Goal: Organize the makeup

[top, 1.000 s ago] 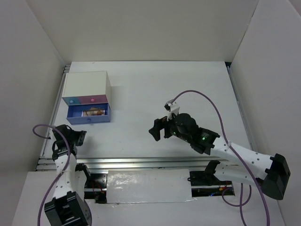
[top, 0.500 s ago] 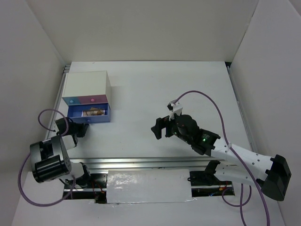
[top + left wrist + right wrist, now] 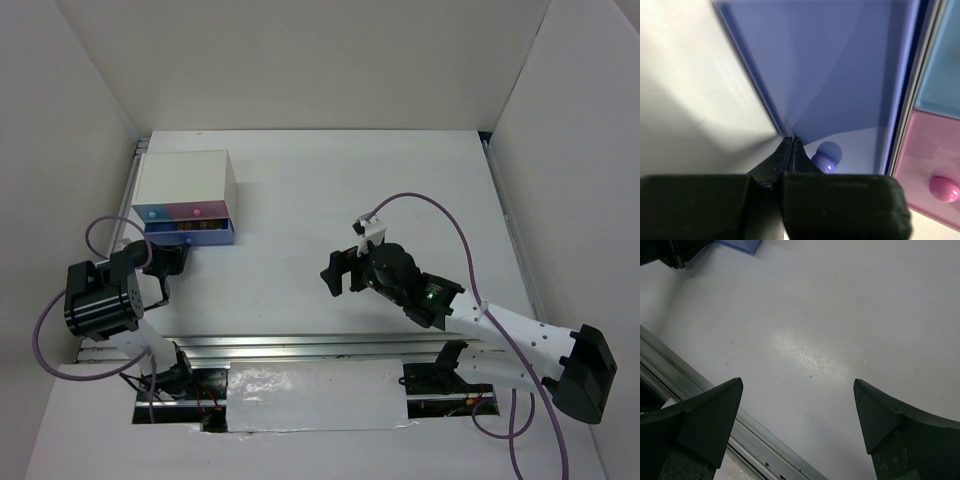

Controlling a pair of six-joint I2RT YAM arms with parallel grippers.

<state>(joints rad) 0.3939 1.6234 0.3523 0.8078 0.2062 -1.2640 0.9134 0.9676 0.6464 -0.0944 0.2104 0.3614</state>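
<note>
The white box (image 3: pixel 185 183) with pink and blue drawers stands at the back left. Its lower blue drawer (image 3: pixel 192 235) is pushed only partway in. Only a thin sliver of brown makeup (image 3: pixel 197 225) shows in the gap; the rest of the makeup is hidden. My left gripper (image 3: pixel 178 256) is shut and empty. In the left wrist view its tips (image 3: pixel 791 143) press against the blue drawer front (image 3: pixel 840 75), just left of the blue knob (image 3: pixel 826 157). My right gripper (image 3: pixel 334 272) is open and empty over the bare table, and its jaws stand wide apart in the right wrist view (image 3: pixel 797 384).
The pink drawer's knob (image 3: pixel 945 187) and the light blue drawer (image 3: pixel 945 60) show beside the blue drawer. A metal rail (image 3: pixel 300 345) runs along the table's near edge. White walls close in the back and both sides.
My left arm swung up to the box and pushed the open blue drawer partway in, hiding nearly all the makeup inside. My right arm has barely moved.
</note>
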